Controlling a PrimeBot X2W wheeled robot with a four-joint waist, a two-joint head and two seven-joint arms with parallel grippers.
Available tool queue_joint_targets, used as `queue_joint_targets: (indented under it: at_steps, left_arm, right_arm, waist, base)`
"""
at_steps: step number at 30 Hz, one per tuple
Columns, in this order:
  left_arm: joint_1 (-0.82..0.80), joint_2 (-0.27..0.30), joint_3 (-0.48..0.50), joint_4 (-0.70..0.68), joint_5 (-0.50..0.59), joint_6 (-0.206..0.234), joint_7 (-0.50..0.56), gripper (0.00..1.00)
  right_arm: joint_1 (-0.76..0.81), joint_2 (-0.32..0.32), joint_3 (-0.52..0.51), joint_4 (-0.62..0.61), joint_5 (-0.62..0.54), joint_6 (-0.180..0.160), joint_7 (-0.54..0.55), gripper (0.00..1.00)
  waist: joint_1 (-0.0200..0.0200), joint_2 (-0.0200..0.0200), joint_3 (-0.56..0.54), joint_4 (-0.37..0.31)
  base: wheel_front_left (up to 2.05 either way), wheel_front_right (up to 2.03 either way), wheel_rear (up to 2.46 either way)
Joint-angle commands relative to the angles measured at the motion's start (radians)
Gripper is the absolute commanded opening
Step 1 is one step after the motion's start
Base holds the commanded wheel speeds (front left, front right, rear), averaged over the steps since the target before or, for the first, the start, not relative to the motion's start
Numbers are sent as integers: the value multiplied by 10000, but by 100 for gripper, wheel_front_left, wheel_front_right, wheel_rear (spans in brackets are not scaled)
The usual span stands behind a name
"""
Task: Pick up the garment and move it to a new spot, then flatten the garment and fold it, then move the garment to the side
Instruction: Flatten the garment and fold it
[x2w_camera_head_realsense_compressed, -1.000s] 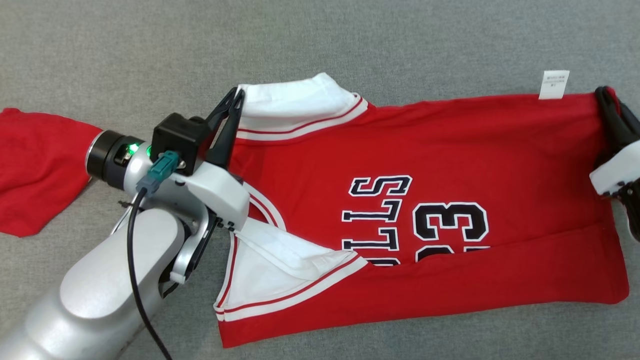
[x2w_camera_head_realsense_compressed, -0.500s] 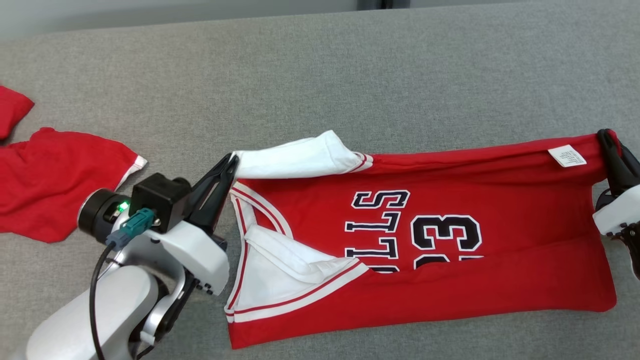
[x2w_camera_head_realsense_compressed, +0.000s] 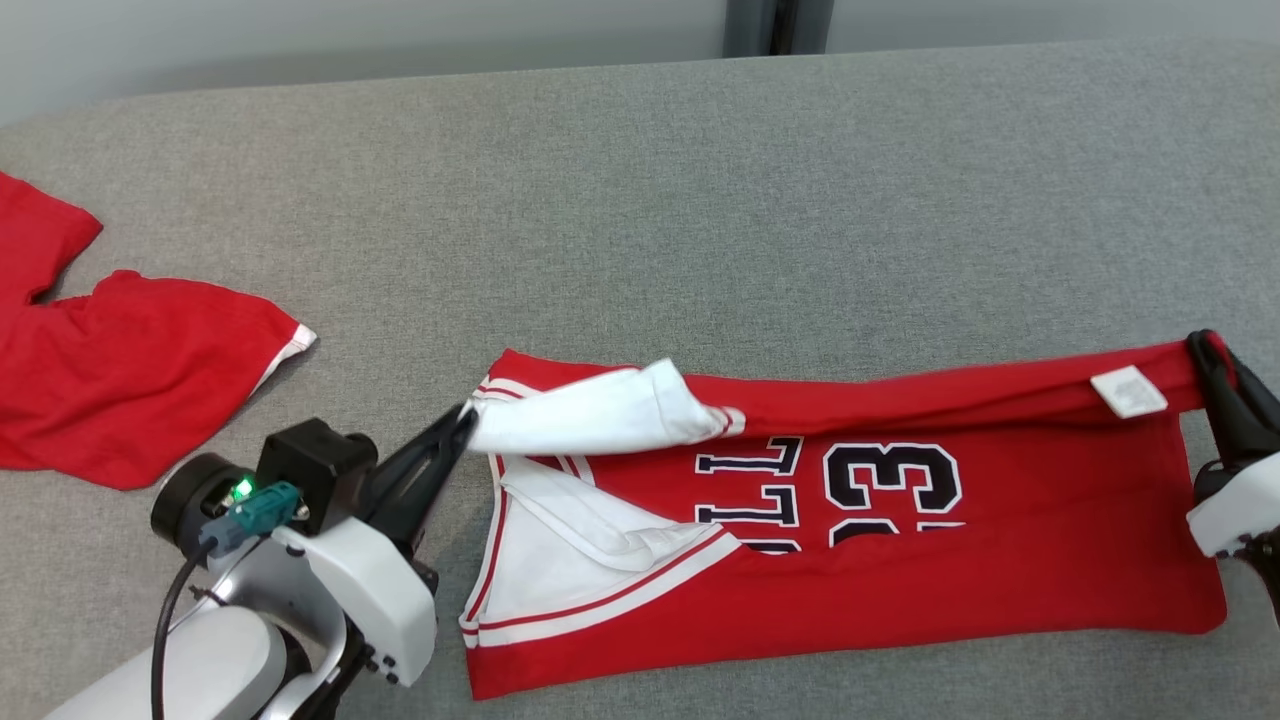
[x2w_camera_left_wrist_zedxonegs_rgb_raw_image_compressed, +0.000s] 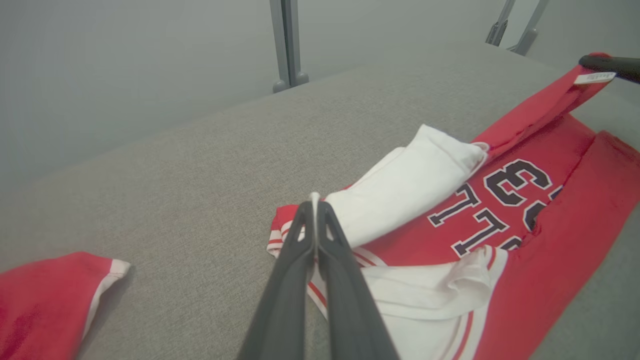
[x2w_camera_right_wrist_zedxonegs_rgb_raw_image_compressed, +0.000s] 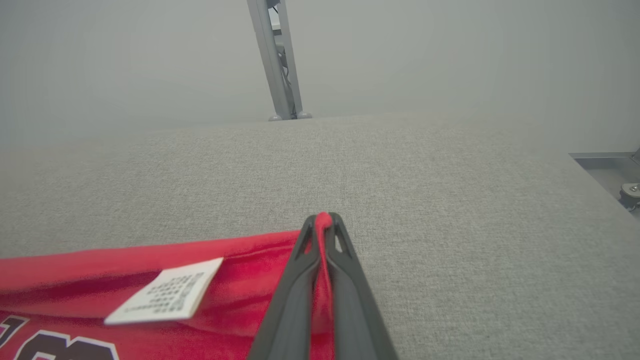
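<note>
You see the jersey (x2w_camera_head_realsense_compressed: 900, 560) lying across the grey table (x2w_camera_head_realsense_compressed: 700, 200). The left gripper (x2w_camera_head_realsense_compressed: 466, 414) is pinched on its white edge, and the right gripper (x2w_camera_head_realsense_compressed: 1205, 342) is clamped on the red corner beside the label (x2w_camera_head_realsense_compressed: 1128, 392).

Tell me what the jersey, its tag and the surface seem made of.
The jersey: soft matte knit, likely cotton or polyester; it drapes and creases. The tag: thin white printed label, fabric or paper, unclear. The surface: grey matte textile, maybe felt or upholstery; fine speckled weave shows.

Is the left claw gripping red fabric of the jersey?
No, the left claw is shut on a white edge of the jersey.
</note>
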Motion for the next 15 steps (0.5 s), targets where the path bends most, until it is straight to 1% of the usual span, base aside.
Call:
queue_joint_targets:
  at_steps: [1,6,15]
  left_arm:
    - [149,123,-66,-76,-40,-91,103,0]
    - [350,375,-273,-345,-183,-241,432,0]
    - [548,679,-654,-670,-274,-512,942,0]
  right_arm:
    - [222,-119,1,-181,-148,-4,-50,0]
    - [730,-446,318,-688,-548,-4,-52,0]
    - [1310,-1044,693,-1061,-329,-4,-52,0]
  waist:
    - [0,0,-24,6]
    - [0,0,-88,-26]
    - [0,0,-221,-141]
  base:
    - [0,0,0]
    - [0,0,0]
    - [0,0,0]
